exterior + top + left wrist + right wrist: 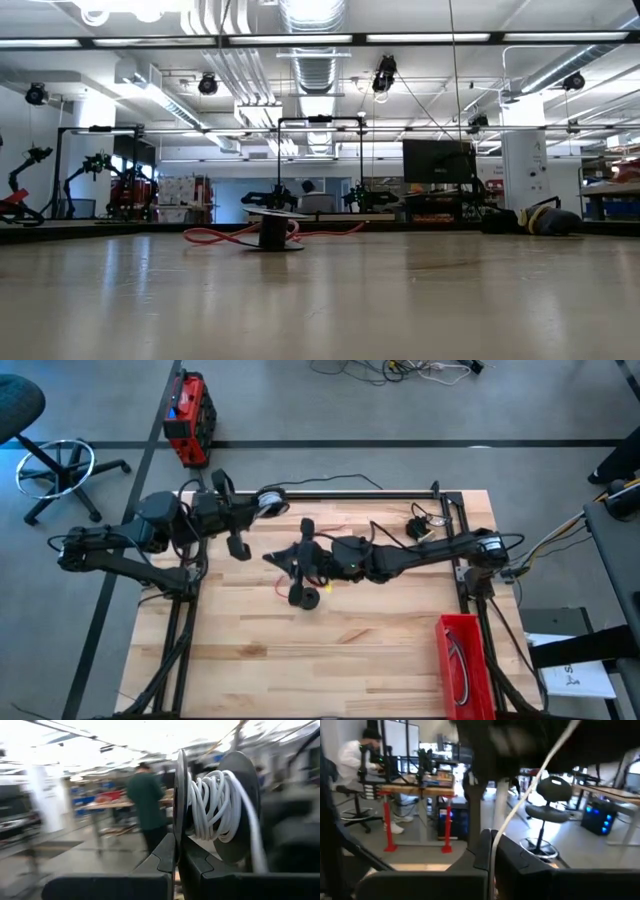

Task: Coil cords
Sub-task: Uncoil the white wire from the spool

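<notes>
A black spool (215,805) wound with white cord (212,802) hangs over the table's far left part, and my left gripper (262,502) is shut on it. The white cord (530,780) leads off to my right gripper (274,557), which is shut on it above the table's middle. A second black spool (305,597) stands on one flange on the table just near of the right gripper. A red cord (215,236) lies in loose loops around it. My left gripper pinches one flange of the spool at its rim (179,827) between its two fingers, coming level from the table's left. The spool is lifted clear of the table, with its flanges upright. My right gripper holds the white cord (493,851) pinched between its two fingers, which point toward the table's left. From the fingers the cord runs off in a straight slanting line.
A red bin (462,660) with a dark cord in it sits at the near right corner. A small tangle of black cords (425,522) lies at the far right. A black rail (380,494) runs along the far edge. Bare wood lies at the near left.
</notes>
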